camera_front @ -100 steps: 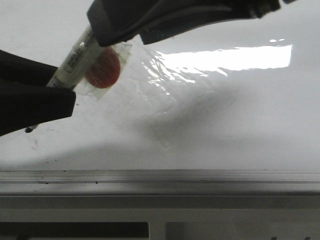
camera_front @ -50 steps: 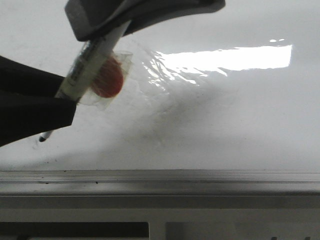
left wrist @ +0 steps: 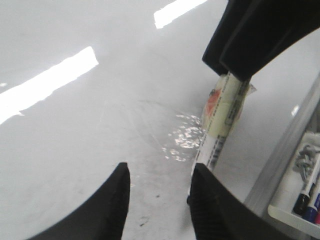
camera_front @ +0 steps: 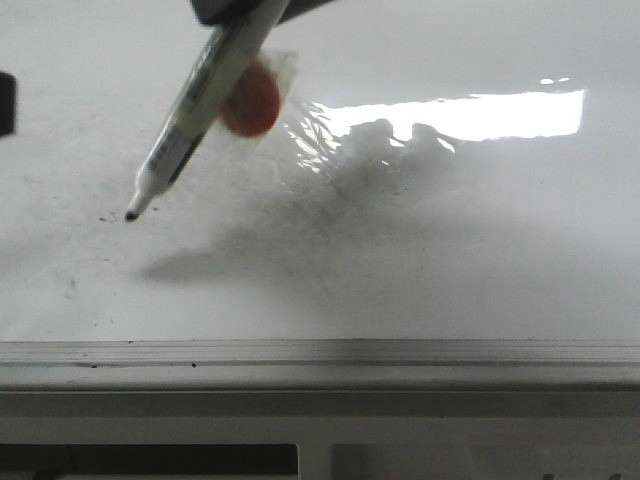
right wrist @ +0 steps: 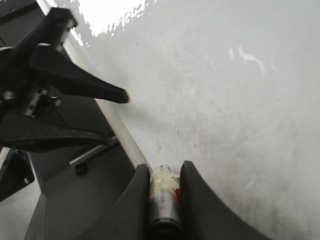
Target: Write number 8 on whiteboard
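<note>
The whiteboard (camera_front: 450, 250) fills the front view, glossy white with faint grey smudges and wrinkled film. No number 8 shows on it, only small dark specks. My right gripper (right wrist: 164, 175) is shut on a white marker (camera_front: 200, 105) with a red disc (camera_front: 252, 100) taped to it. The marker slants down to the left, its black tip (camera_front: 131, 214) close over the board; I cannot tell if it touches. My left gripper (left wrist: 160, 170) is open and empty just beside the marker (left wrist: 222, 120), a sliver of it at the left edge of the front view (camera_front: 5, 103).
A pale grey frame edge (camera_front: 320, 352) runs along the board's near side. A tray (left wrist: 287, 217) with spare markers sits beyond that edge in the left wrist view. A bright light reflection (camera_front: 460, 115) lies on the film right of the marker.
My left gripper has let go of the marker and pulled away to the left. The right gripper has lifted up mostly out of the front view, and the marker tip has swung right.
</note>
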Tool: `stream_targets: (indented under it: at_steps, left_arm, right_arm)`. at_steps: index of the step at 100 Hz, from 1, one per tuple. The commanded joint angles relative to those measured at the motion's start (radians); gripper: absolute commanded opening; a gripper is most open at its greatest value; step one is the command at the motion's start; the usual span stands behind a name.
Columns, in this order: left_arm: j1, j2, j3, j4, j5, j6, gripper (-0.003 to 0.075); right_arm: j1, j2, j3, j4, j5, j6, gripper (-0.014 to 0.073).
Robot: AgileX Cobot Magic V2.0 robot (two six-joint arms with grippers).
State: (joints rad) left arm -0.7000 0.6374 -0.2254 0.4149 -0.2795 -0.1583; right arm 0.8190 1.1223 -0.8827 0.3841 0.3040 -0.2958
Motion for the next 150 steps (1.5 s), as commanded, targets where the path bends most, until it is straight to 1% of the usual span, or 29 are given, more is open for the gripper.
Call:
stream_targets:
  at_steps: [1, 11, 19, 38, 49, 61, 71, 79, 90, 97, 104, 112, 122, 134, 142, 150]
  left_arm:
    - [-0.007, -0.083, -0.029, -0.041, 0.043, -0.017, 0.0270]
    - [-0.007, -0.144, -0.029, -0.041, 0.108, -0.017, 0.0270]
    - [-0.007, -0.162, -0.029, -0.041, 0.111, -0.017, 0.0270]
    - [-0.007, -0.162, -0.029, -0.043, 0.109, -0.017, 0.0270]
    - [-0.007, -0.162, -0.029, -0.058, 0.109, -0.017, 0.0270]
    - [-0.007, -0.162, -0.029, -0.064, 0.109, -0.017, 0.0270]
    - [-0.007, -0.162, -0.029, -0.064, 0.109, -0.017, 0.0270]
    - [-0.007, -0.162, -0.029, -0.064, 0.109, -0.017, 0.0270]
    - [-0.007, -0.162, -0.029, -0.064, 0.109, -0.017, 0.0270]
    - [-0.007, -0.162, -0.029, -0.069, 0.109, -0.017, 0.0270]
    - [-0.007, -0.162, -0.029, -0.071, 0.109, -0.017, 0.0270]
    - [-0.007, -0.162, -0.029, -0.075, 0.109, -0.017, 0.0270]
    - [-0.007, -0.162, -0.029, -0.075, 0.113, -0.017, 0.0270]
    - [-0.007, -0.162, -0.029, -0.075, 0.124, -0.017, 0.0270]
    - [-0.007, -0.162, -0.029, -0.075, 0.127, -0.017, 0.0270]
    - [-0.007, -0.162, -0.029, -0.075, 0.130, -0.017, 0.0270]
  right_arm:
    - [-0.055, -0.018, -0.102, 0.011, -0.005, -0.001, -0.0049]
    - [-0.130, -0.016, -0.178, 0.011, 0.068, 0.020, -0.0043]
    - [-0.184, -0.009, -0.219, 0.011, 0.098, 0.020, -0.0043]
    - [-0.234, 0.047, -0.246, 0.007, 0.105, 0.029, -0.0043]
    - [-0.234, 0.089, -0.246, 0.007, 0.148, 0.039, -0.0043]
    - [-0.229, 0.079, -0.244, -0.023, 0.192, 0.039, -0.0043]
    - [-0.229, 0.043, -0.244, -0.095, 0.232, 0.063, -0.0043]
    - [-0.229, 0.031, -0.244, -0.152, 0.280, 0.107, -0.0043]
    - [-0.215, 0.047, -0.229, -0.132, 0.319, 0.123, -0.0043]
    - [-0.186, 0.073, -0.223, -0.132, 0.301, 0.123, -0.0043]
    - [-0.157, 0.082, -0.223, -0.132, 0.219, 0.128, -0.0043]
    - [-0.149, 0.068, -0.225, -0.135, 0.143, 0.129, -0.0043]
    - [-0.193, 0.034, -0.225, -0.149, 0.130, 0.131, -0.0043]
    - [-0.259, 0.002, -0.225, -0.149, 0.150, 0.131, -0.0043]
    - [-0.261, 0.008, -0.225, -0.147, 0.134, 0.131, -0.0043]
    - [-0.233, 0.025, -0.225, -0.135, 0.091, 0.131, -0.0043]
